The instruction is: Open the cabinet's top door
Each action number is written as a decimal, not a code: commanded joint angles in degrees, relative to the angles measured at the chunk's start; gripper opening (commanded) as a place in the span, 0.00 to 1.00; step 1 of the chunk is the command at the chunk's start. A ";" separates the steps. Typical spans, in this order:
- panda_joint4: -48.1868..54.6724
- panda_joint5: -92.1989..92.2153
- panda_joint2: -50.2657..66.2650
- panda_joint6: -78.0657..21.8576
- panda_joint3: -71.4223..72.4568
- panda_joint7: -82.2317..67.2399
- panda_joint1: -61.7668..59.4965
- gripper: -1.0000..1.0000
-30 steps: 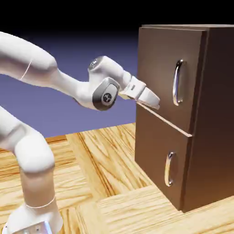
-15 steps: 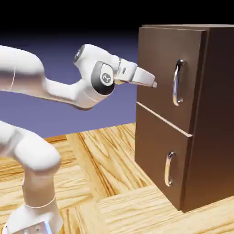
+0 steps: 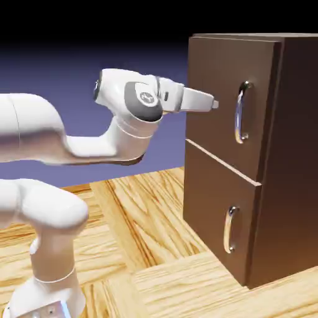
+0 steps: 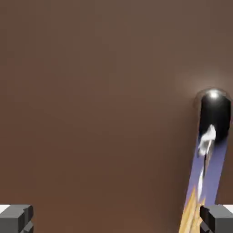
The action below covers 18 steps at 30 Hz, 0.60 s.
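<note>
Right now the white robot arm (image 3: 68, 146) reaches across toward the cabinet (image 3: 248, 155), a tall dark brown wooden box that stands on the wooden table (image 3: 149, 248) at the right side of the exterior view. The arm's wrist is bent so that the gripper (image 3: 213, 103) lies flat and points at the front of the cabinet. Its tip is near the top door (image 3: 214, 93), just to the left of that door's long silver handle (image 3: 241, 112). From this side it is hard to tell if the tip touches the wood.

The top door is shut and sits flat in the cabinet. Under it is the lower door (image 3: 211, 211), which is shut too and has a small silver handle (image 3: 230, 229).

In the hand view, brown wood fills almost the whole picture. The two grey fingertips (image 4: 16, 218) show at the bottom corners, far apart, with the door's wood and part of the shiny handle between them. So the pincer is spread wide and grips nothing. The shiny handle (image 4: 210, 136) shows at the right side of the hand view, with its rounded end up and its bar running down toward the right fingertip.
</note>
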 commanded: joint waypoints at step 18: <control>6.57 -37.00 -10.02 -4.82 -16.78 22.12 17.03 0.50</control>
